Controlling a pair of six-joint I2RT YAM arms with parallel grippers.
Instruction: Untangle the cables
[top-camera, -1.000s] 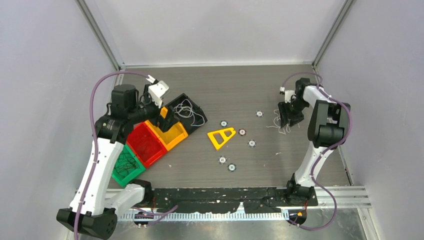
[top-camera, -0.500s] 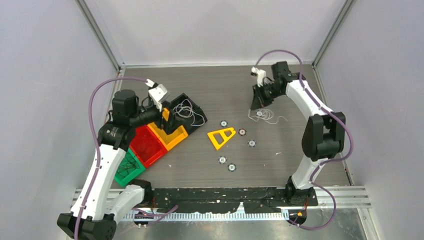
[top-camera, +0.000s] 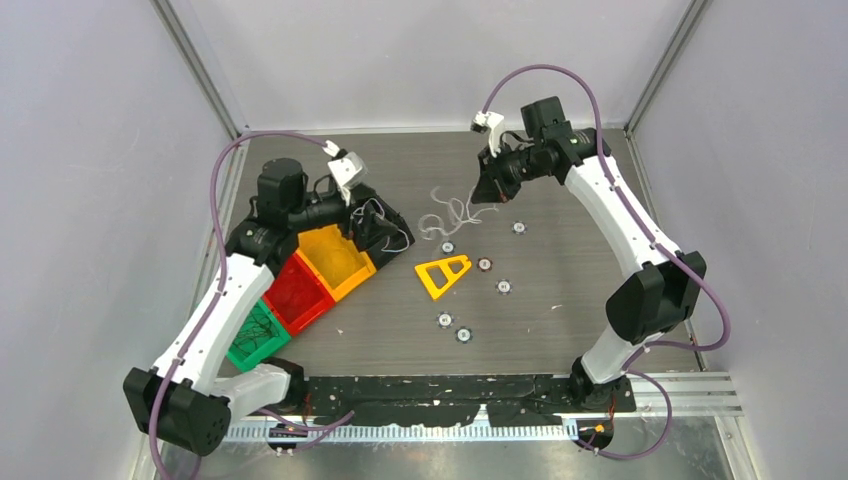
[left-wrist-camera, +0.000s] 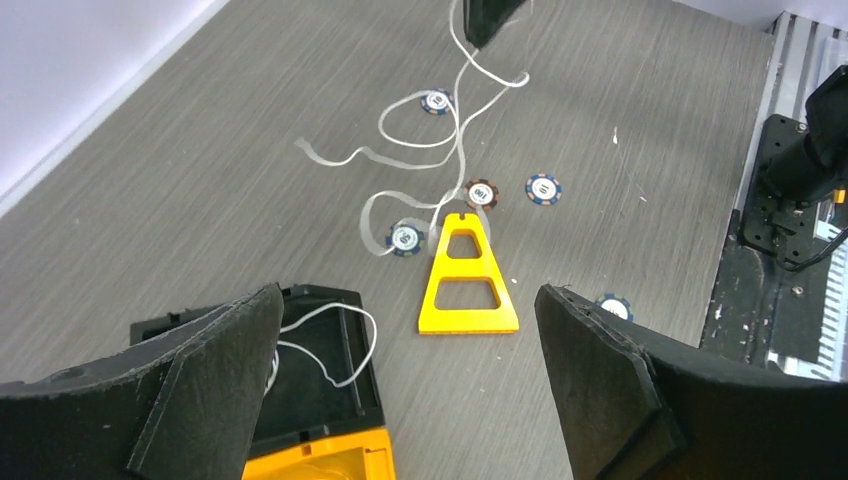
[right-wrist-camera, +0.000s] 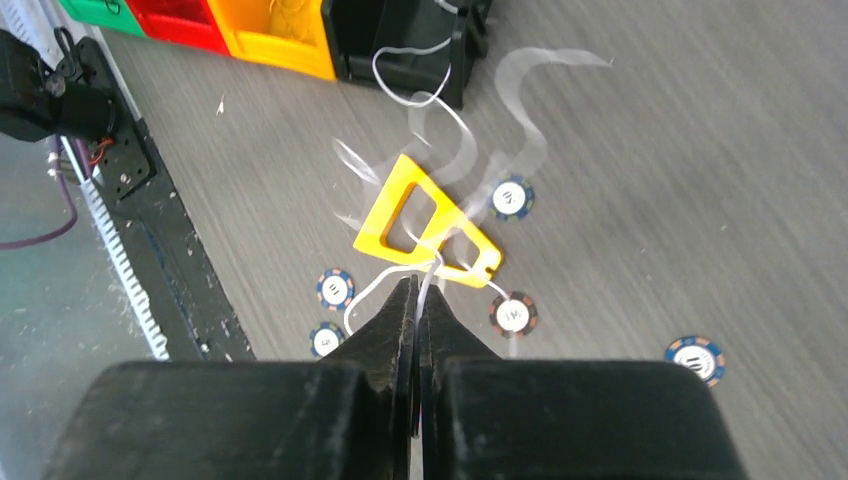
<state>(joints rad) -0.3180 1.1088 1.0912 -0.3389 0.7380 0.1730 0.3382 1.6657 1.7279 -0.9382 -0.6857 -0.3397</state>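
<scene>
My right gripper (top-camera: 487, 187) is shut on a thin white cable (top-camera: 447, 213) and holds it above the table; its loose curls hang toward the middle. In the right wrist view the cable (right-wrist-camera: 432, 272) runs out between the shut fingertips of this gripper (right-wrist-camera: 420, 292). My left gripper (top-camera: 372, 228) is open and empty over the black bin (top-camera: 398, 212), which holds more white cable (top-camera: 372, 212). In the left wrist view the gripper (left-wrist-camera: 407, 295) has its jaws wide apart, with the hanging cable (left-wrist-camera: 452, 130) ahead and a white strand (left-wrist-camera: 335, 340) in the bin.
A row of bins runs at the left: black, yellow (top-camera: 335, 258), red (top-camera: 295, 290), and green (top-camera: 255, 335) with dark wires. A flat yellow triangle (top-camera: 443, 273) and several poker chips (top-camera: 503, 287) lie mid-table. A black strip (top-camera: 440, 390) lines the near edge.
My right arm has swung from the right side toward the back middle, carrying the white cable with it. My left gripper has moved right, from the yellow bin to the black bin.
</scene>
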